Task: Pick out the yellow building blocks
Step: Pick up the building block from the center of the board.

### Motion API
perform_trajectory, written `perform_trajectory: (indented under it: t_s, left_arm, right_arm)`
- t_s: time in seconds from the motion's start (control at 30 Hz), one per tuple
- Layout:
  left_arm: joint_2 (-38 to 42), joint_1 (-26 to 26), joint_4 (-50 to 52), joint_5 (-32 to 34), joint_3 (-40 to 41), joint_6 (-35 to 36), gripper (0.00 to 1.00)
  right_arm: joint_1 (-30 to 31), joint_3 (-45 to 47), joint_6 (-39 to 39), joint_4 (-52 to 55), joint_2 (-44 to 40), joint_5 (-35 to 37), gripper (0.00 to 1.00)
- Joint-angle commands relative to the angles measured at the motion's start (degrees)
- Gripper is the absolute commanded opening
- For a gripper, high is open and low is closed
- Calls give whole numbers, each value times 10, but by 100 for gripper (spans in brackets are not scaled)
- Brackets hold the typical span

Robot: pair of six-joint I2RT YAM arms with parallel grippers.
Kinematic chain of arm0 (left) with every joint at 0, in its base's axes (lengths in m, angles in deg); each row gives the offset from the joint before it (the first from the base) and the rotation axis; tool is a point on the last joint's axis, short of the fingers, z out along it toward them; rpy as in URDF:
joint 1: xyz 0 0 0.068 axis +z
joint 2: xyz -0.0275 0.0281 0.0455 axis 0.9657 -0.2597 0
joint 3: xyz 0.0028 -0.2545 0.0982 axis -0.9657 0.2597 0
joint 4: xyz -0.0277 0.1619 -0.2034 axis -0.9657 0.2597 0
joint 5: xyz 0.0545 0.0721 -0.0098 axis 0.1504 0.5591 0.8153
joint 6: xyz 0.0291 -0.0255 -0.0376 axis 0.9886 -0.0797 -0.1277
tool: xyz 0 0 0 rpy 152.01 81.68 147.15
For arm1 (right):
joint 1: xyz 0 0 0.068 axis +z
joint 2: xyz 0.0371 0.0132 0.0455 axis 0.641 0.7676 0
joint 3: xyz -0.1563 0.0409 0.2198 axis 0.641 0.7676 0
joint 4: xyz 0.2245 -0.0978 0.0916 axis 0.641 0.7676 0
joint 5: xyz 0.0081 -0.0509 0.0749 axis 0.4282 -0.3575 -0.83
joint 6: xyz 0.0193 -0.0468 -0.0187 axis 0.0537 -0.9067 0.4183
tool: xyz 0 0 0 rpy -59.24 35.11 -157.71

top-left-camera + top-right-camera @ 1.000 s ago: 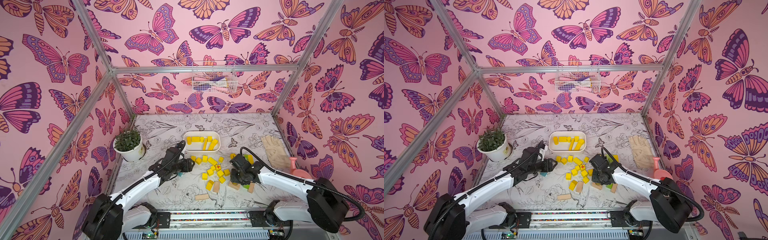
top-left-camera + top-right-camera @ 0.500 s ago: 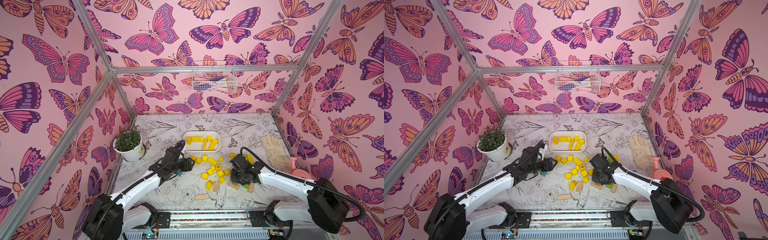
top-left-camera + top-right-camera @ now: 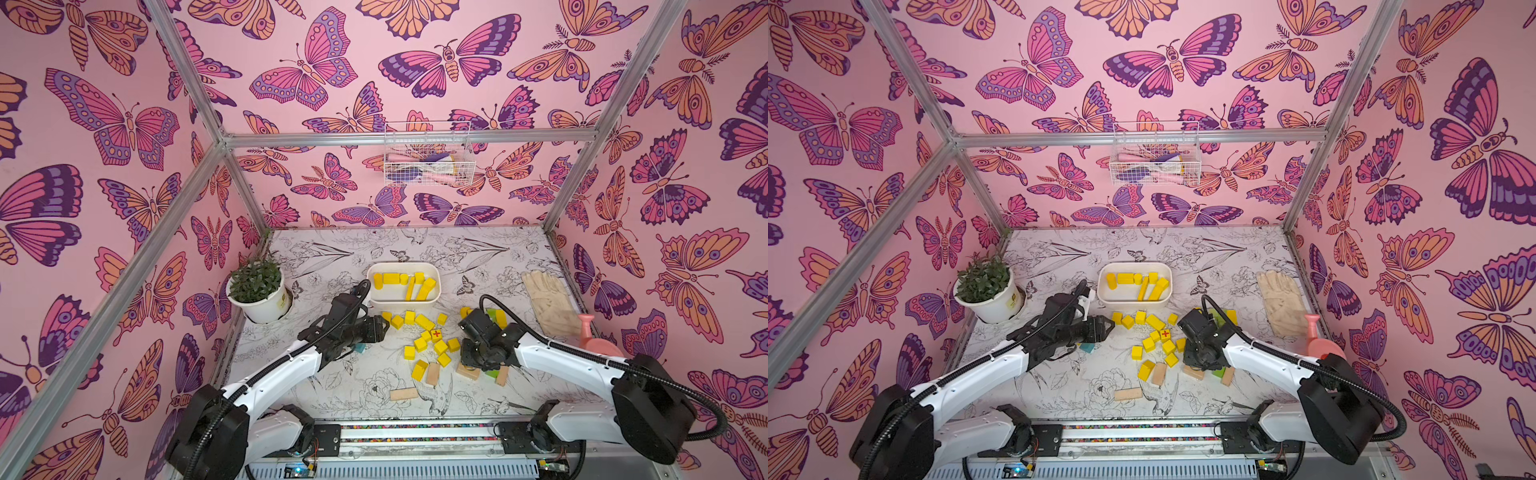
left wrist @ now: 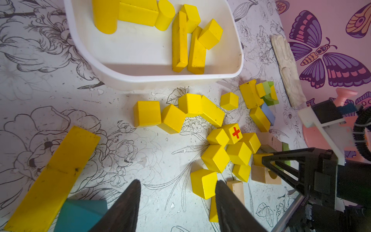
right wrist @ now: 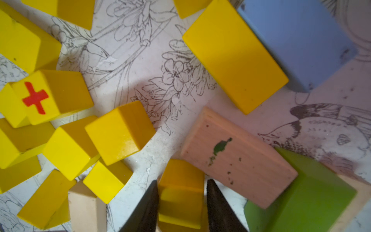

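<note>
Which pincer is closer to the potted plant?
Left. The left pincer sits between the potted plant and the yellow blocks; the right pincer is beyond those blocks, farther away.

Two white arms [image 3: 274, 370] with black joints [image 3: 648, 415] and ribbed black cables [image 3: 724, 417].

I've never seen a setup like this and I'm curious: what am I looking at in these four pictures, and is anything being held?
It is a robot: a left arm and a right arm, each ending in a pair of black fingers. Two pictures look down on the whole scene from above; the other two come from a camera on each wrist. On the table lie loose yellow blocks, tan wooden blocks, a green block, a blue block, a potted plant and a glove. A white tray holds more yellow ones. The left fingers stand open and empty. Between the right fingers sits one yellow block; whether it is gripped yet, I cannot tell.
</note>
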Motion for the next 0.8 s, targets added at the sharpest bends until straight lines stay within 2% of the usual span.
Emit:
perform_trajectory:
  t_s: [0.0, 0.27, 0.57, 0.77]
  left_arm:
    - [-4, 5, -5, -6, 5, -1, 60]
    - [0, 5, -6, -5, 7, -2, 60]
    - [1, 7, -3, -4, 8, -2, 60]
    - [4, 8, -2, -3, 13, -6, 60]
  right_arm:
    - [5, -11, 3, 17, 4, 11, 40]
    - [4, 1, 5, 9, -15, 11, 29]
    - [4, 17, -14, -23, -64, -16, 28]
    - [5, -40, -54, -12, -52, -11, 26]
